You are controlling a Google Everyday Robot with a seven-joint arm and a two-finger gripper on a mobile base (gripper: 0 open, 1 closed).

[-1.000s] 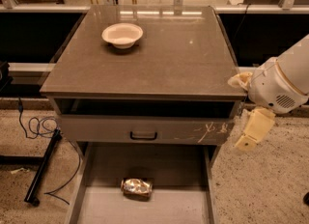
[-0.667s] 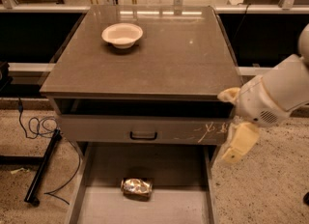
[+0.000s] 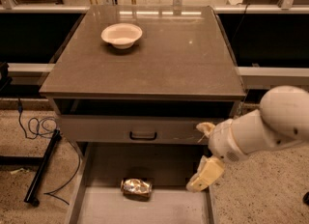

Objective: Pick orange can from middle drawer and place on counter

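Note:
The orange can [image 3: 136, 188] lies on its side on the floor of the open middle drawer [image 3: 104, 208], near the drawer's back. My gripper [image 3: 204, 152] hangs at the drawer's right side, above and to the right of the can and apart from it. Its two cream fingers [image 3: 206, 174] are spread wide, and it is open and empty. The white arm reaches in from the right. The counter [image 3: 164, 63] is the dark cabinet top above, with a slight sheen.
A white bowl [image 3: 121, 35] stands on the counter at its back left. The drawer with a black handle [image 3: 143, 135] sits just above the open one, slightly pulled out. A black stand and cables [image 3: 41, 165] lie on the floor at left.
My arm and gripper have moved left and down, from beside the cabinet's right edge to over the right side of the open drawer. The can has not moved.

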